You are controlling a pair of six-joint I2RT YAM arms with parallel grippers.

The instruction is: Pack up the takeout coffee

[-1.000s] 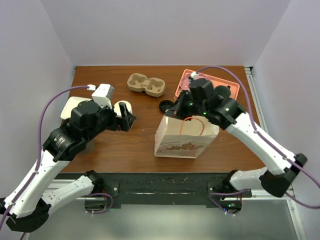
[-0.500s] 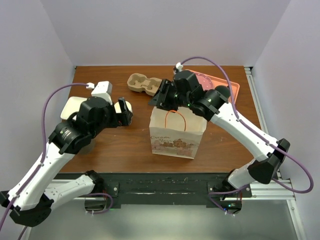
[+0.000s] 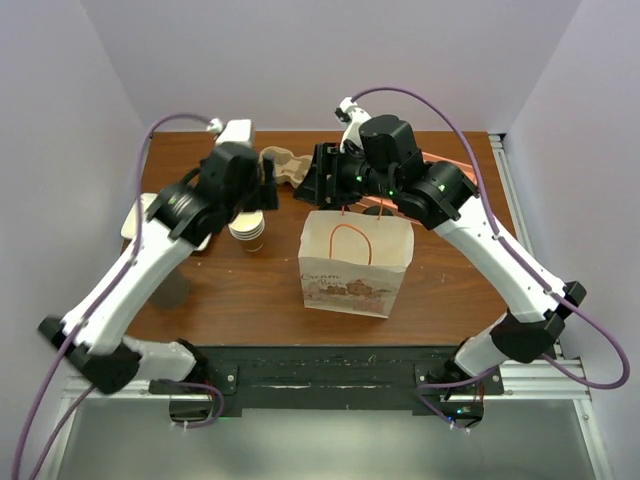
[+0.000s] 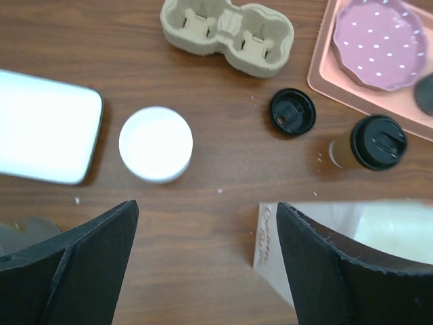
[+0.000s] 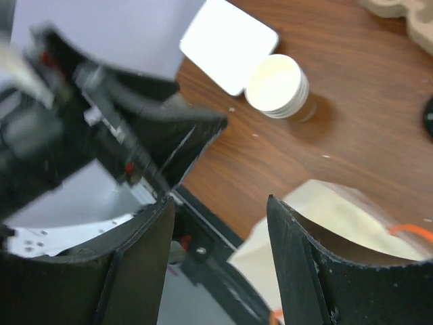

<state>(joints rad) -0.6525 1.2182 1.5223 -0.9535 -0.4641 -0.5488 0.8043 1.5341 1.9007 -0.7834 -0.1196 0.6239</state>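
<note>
Left claw (image 4: 206, 267): jaws wide apart, nothing between them, hanging over bare counter (image 4: 223, 183) and tilted well off straight down. Right claw (image 5: 220, 271): jaws also apart, empty (the bag rim shows past its right finger, but I see no grip on it). In the top view the right claw sits over the far rim of the bag.

Outward from there:
- **Paper bag** (image 3: 355, 262): upright at centre-near of the counter, mouth open, orange handle up. What shows of the inside looks empty.
- **Takeout coffee** (image 4: 371, 142): upright on the counter with its black lid on, just beyond the bag's far edge and just beside the near rim of the pink tray (image 4: 323, 76). It is not in the bag and neither claw touches it. Its lid shows just behind the bag in the top view.
- **Loose black lid** (image 4: 292, 112): lies flat just left of the coffee.
- **Stack of white cups** (image 4: 155, 143): further left.
- **Pulp carrier** (image 4: 226, 28): at the far side, both wells empty.
- **Purple plate** (image 4: 382, 40): on the tray.

Progress, as I judge it: early. The bag is standing open and the coffee is lidded, so prep looks done. The packing itself has not begun. What is left is to grasp the cup, lift it over the rim and lower it upright into the bag. Whether the carrier is meant to go in too, I cannot tell.
</note>
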